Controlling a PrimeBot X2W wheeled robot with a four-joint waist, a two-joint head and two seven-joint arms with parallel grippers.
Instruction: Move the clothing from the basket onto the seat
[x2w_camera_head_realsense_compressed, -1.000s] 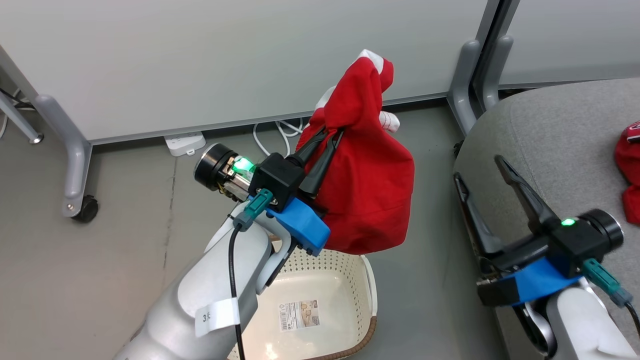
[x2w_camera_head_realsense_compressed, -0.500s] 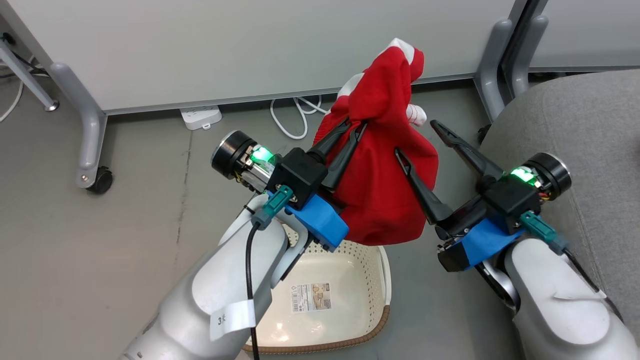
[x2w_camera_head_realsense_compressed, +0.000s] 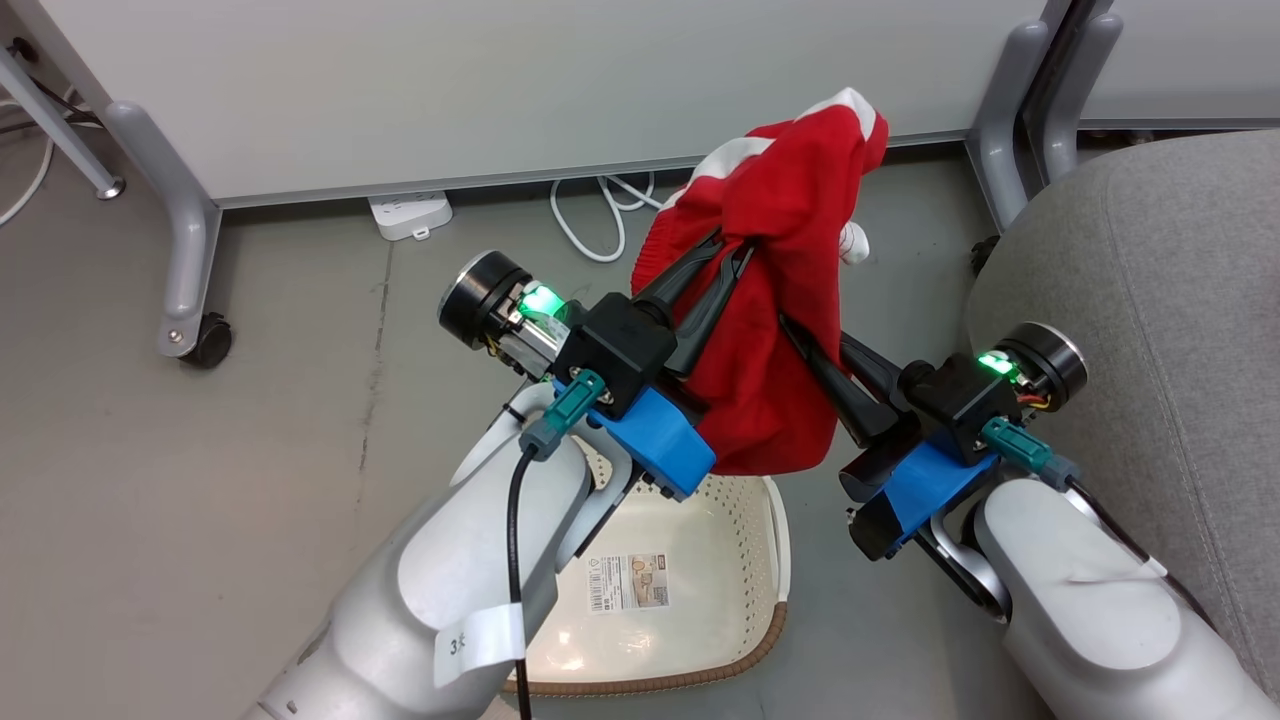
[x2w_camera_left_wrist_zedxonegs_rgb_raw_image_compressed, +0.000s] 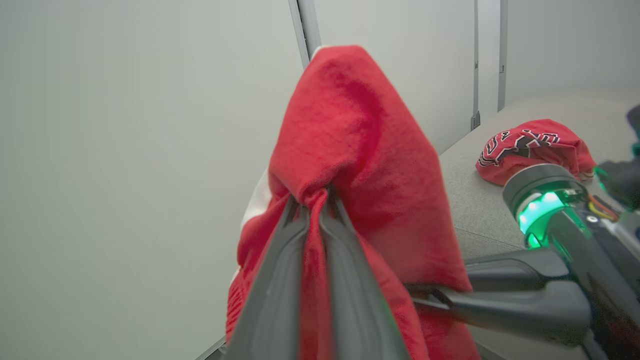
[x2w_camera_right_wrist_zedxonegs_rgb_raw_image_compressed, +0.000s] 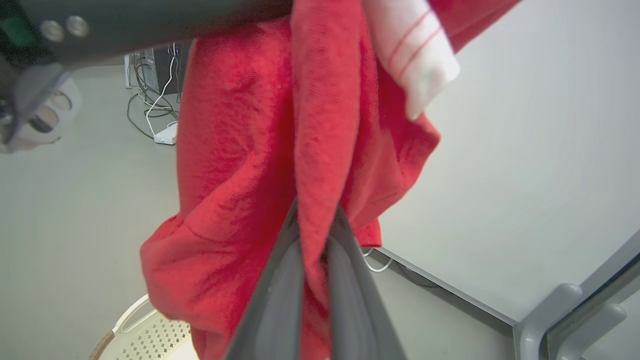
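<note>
A red piece of clothing (x2w_camera_head_realsense_compressed: 775, 300) with white trim hangs in the air above the cream basket (x2w_camera_head_realsense_compressed: 765, 635). My left gripper (x2w_camera_head_realsense_compressed: 735, 243) is shut on a fold near its top, seen close in the left wrist view (x2w_camera_left_wrist_zedxonegs_rgb_raw_image_compressed: 312, 200). My right gripper (x2w_camera_head_realsense_compressed: 800, 335) comes in from the right, and its fingers pinch a lower fold of the same garment (x2w_camera_right_wrist_zedxonegs_rgb_raw_image_compressed: 312, 210). The basket's bottom shows just a paper label (x2w_camera_head_realsense_compressed: 628, 583). A red jersey (x2w_camera_left_wrist_zedxonegs_rgb_raw_image_compressed: 535, 147) with black lettering lies crumpled on the grey seat (x2w_camera_head_realsense_compressed: 1150, 250).
A pale partition stands behind, on grey legs (x2w_camera_head_realsense_compressed: 1000, 120) and a caster (x2w_camera_head_realsense_compressed: 208, 345). A white power strip (x2w_camera_head_realsense_compressed: 410, 213) and a looped cable (x2w_camera_head_realsense_compressed: 600, 215) lie on the grey floor at its foot. The seat's rounded edge is close to my right arm.
My right gripper swung left from beside the seat to the hanging garment and shut on it. The head view has shifted. My left gripper has kept its grip.
</note>
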